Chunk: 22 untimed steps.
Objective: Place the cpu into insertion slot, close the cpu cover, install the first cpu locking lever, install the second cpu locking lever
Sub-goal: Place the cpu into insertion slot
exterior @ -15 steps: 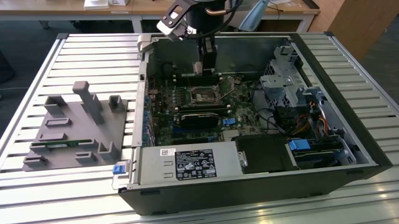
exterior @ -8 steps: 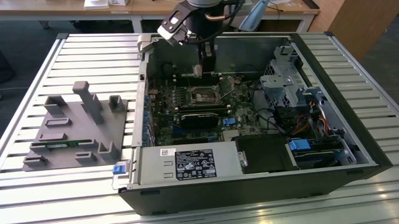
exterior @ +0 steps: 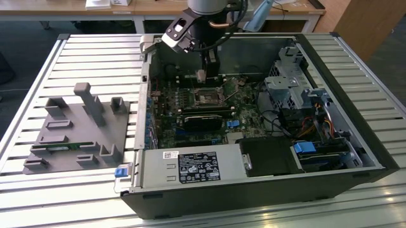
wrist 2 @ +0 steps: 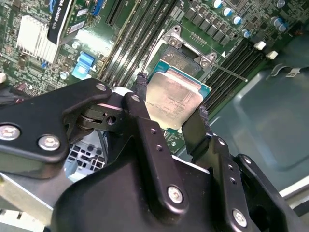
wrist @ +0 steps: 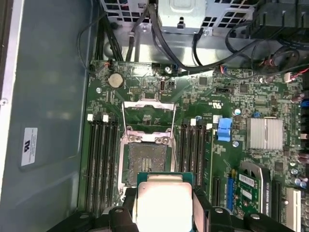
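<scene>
Placing step: the pincer pinches the cpu by its edges, seemingly hovering clear of the insertion slot, at its twelve o'clock in the exterior view. The cpu cover stands open. Seating calls for squaring chip to socket.

From where I stand I count one robot arm, one gripper with two black fingers, one cpu, one insertion slot and one cpu cover. There is one open computer case, one green motherboard and one grey power supply; on the board, one coin battery, one finned heatsink and two banks of long black slots. Add one grey fixture block and one slatted table
</scene>
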Each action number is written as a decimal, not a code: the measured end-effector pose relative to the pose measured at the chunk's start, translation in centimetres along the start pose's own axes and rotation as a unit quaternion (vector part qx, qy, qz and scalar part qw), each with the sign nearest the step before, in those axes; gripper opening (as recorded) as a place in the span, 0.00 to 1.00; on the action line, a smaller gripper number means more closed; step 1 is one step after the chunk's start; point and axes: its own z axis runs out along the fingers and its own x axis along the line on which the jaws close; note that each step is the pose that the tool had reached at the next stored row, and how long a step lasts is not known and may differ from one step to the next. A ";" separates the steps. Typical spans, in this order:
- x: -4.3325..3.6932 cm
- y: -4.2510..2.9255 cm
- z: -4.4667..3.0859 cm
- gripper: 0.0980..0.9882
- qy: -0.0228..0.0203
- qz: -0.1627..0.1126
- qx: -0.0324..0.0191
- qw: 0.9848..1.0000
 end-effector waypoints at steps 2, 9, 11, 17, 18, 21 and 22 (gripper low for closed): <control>0.00 -0.02 0.18 0.50 0.000 0.000 0.000 1.000; 0.00 -0.04 0.50 0.50 -0.002 0.000 0.000 1.000; 0.00 -0.05 0.61 0.50 -0.002 0.000 0.000 1.000; 0.00 -0.07 0.95 0.50 -0.002 0.000 0.000 1.000; 0.01 -0.05 1.09 0.50 -0.003 0.000 0.000 1.000; 0.10 0.15 1.46 0.50 -0.003 0.000 0.000 1.000; 0.18 0.26 1.63 0.50 -0.003 0.000 0.000 1.000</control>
